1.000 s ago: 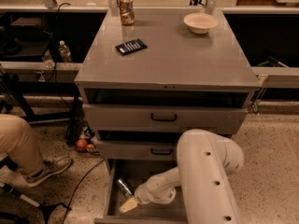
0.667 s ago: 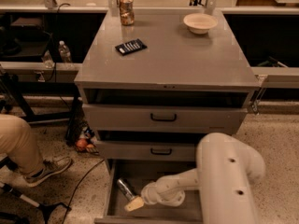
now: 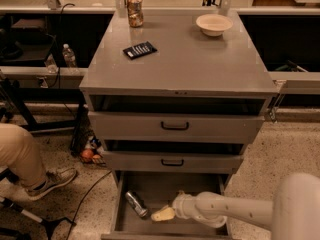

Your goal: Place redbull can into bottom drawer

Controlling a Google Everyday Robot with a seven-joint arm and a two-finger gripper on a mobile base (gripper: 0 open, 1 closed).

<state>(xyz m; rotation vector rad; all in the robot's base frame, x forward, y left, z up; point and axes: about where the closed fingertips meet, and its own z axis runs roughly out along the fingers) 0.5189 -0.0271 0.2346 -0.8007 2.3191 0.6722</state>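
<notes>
Reaching into the bottom drawer (image 3: 170, 186), the gripper (image 3: 163, 213) sits just right of the redbull can (image 3: 136, 204), apart from it and holding nothing; it is fully open. It has slid right over the last second. Can lies on its side on the drawer floor. Judgement: placement done, only withdrawal remains. Bronze can (image 3: 134, 10) stands on cabinet top (image 3: 200, 59).

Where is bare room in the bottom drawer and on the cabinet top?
Drawer: bare at the back, behind the arm; crowded front-left, where redbull can and gripper sit. Top: bare front half, nearer than black device and bowl.
</notes>
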